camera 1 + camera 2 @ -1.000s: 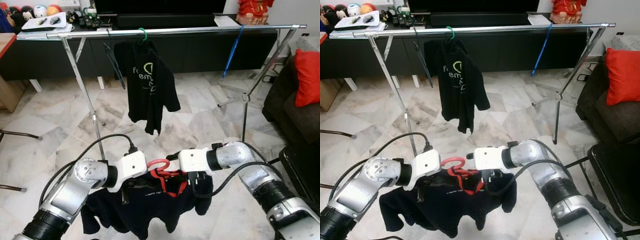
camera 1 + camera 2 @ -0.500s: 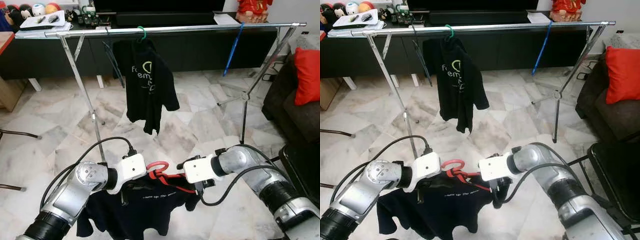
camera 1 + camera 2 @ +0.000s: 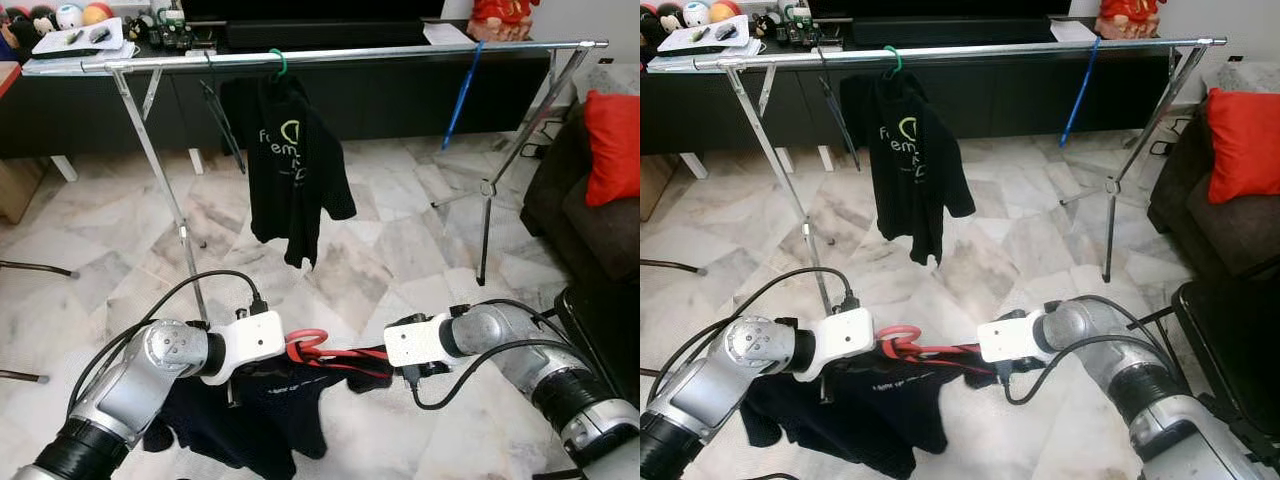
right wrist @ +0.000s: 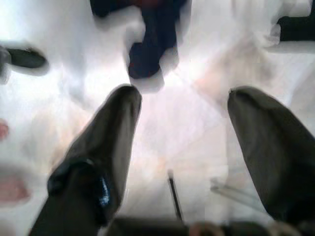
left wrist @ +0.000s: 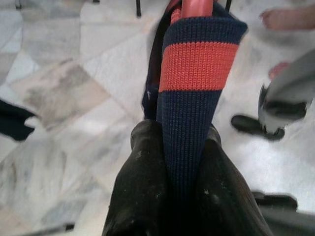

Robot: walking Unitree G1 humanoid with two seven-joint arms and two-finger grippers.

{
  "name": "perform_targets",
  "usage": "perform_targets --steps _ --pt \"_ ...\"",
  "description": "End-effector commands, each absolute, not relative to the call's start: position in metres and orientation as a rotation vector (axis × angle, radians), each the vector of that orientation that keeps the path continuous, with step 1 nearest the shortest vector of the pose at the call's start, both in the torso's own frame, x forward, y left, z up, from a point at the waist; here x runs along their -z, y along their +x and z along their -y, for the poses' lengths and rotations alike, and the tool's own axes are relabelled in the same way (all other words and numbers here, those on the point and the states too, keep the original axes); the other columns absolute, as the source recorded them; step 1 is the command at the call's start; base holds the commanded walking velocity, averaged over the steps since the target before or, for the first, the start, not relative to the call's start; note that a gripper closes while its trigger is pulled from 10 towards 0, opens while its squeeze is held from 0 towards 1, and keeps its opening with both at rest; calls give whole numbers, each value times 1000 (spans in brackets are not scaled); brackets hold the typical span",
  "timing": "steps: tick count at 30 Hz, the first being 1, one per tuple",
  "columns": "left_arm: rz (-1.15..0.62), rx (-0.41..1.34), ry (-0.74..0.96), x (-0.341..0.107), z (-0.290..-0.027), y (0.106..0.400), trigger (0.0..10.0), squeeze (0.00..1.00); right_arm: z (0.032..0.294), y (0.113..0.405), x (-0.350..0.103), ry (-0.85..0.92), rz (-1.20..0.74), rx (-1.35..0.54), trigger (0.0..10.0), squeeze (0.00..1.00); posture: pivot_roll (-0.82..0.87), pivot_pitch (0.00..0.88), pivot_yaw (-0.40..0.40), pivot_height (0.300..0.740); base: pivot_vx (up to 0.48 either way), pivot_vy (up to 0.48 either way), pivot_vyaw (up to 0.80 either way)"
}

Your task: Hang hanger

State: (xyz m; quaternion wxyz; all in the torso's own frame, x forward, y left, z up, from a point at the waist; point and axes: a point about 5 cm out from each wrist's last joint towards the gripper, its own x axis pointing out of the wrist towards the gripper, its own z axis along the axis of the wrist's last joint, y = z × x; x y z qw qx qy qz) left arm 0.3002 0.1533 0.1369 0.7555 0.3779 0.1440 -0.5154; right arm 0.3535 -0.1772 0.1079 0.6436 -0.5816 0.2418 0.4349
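Left gripper point(image 5: 184, 162) is clamped on the navy-and-red knit collar point(image 5: 194, 69) of a dark shirt point(image 3: 262, 405). The black fingers point(image 5: 142, 191) pinch the fabric from both sides. Red hanger point(image 3: 312, 346) sits inside that shirt: its hook pokes out right at the left wrist block, its arm runs across toward the right arm. Shirt droops below the left arm, low over the marble floor point(image 3: 100, 240).

Right gripper point(image 4: 182, 152) is spread wide with nothing between the fingers point(image 4: 110, 142), floor visible through the gap. View is blurred. In the head views the right wrist block sits just beside the far end of the hanger and shirt; can't tell if it touches.

Beyond the arms, a metal rack point(image 3: 330, 56) spans the room on angled legs. On its rail, left of centre, a black shirt with a logo point(image 3: 290, 160) hangs from a green hanger point(image 3: 283, 66). A black hanger point(image 3: 222, 115) hangs just left of it, and a blue hanger point(image 3: 462, 92) hangs well apart toward the right end.

Behind the rack is a long dark cabinet point(image 3: 400, 100) with clutter on its left end. Right edge has a dark sofa point(image 3: 585, 225) with a red cushion point(image 3: 613, 145).
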Motion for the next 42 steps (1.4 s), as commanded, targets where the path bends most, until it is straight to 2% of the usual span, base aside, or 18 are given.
perform_targets --steps 1,8,11,12,13,15,17,18,19,20,21,23,24,28,30,35,38,42 --pt "-287 1114 873 -140 -153 299 0 0 190 357 -109 -1354 -588 -901 10000 0 -22 202 -45 740 0 0 0" --pt "-213 1034 849 -148 -153 306 0 0 190 356 -98 -1286 -578 -765 10000 0 -20 198 -45 740 0 0 0" --pt "-201 1028 854 -148 -153 305 0 0 177 364 -109 -1065 -451 -648 10000 0 -24 196 -41 740 0 0 0" --pt "-201 1028 854 -148 -153 305 0 0 177 364 -109 -1065 -451 -648 10000 0 -24 196 -41 740 0 0 0" --pt "-194 1013 864 -146 -153 305 0 0 170 372 -123 -870 -366 -574 10000 0 -24 196 -41 740 0 0 0" --pt "-186 992 878 -144 -154 307 0 0 165 377 -135 -724 -313 -528 10000 0 -34 189 -40 740 0 0 0" --pt "-181 927 922 -137 -156 311 3843 0 160 384 -154 -493 -241 -451 10000 0 -38 185 -43 740 0 0 0" --pt "-181 927 922 -137 -156 311 3843 0 160 384 -154 -493 -241 -451 10000 0 -38 185 -43 740 0 0 0" --pt "-179 904 941 -134 -157 312 5569 0 160 385 -159 -428 -227 -422 10000 0 -39 183 -47 740 0 0 0" --pt "-159 834 947 -128 -159 314 10000 0 159 385 -163 -291 -204 -364 10000 0 -36 181 -50 740 0 0 0" --pt "-150 812 943 -127 -159 315 10000 0 158 385 -164 -251 -200 -347 10000 0 -36 181 -50 740 0 0 0" --pt "-95 639 910 -127 -165 322 10000 0 151 376 -159 -141 -210 -324 10000 0 -32 183 -50 740 0 0 0" --pt "-95 639 910 -127 -165 322 10000 0 151 376 -159 -141 -210 -324 10000 0 -32 183 -50 740 0 0 0" --pt "29 400 904 -140 -170 333 10000 0 131 359 -139 -26 -277 -319 10000 0 -40 183 -50 740 0 0 0" --pt "64 371 912 -143 -169 334 10000 0 124 353 -133 -13 -298 -352 10000 0 -39 185 -52 740 0 0 0" --pt "189 348 923 -154 -155 335 10000 0 126 344 -112 54 -363 -238 10000 0 -53 193 -54 740 0 0 0" --pt "255 351 928 -156 -145 333 10000 0 112 339 -119 173 -277 -318 10000 0 -48 194 -52 740 0 0 0" --pt "302 343 916 -156 -140 332 10000 0 105 333 -126 220 -234 -348 10000 0 -50 193 -51 740 0 0 0"
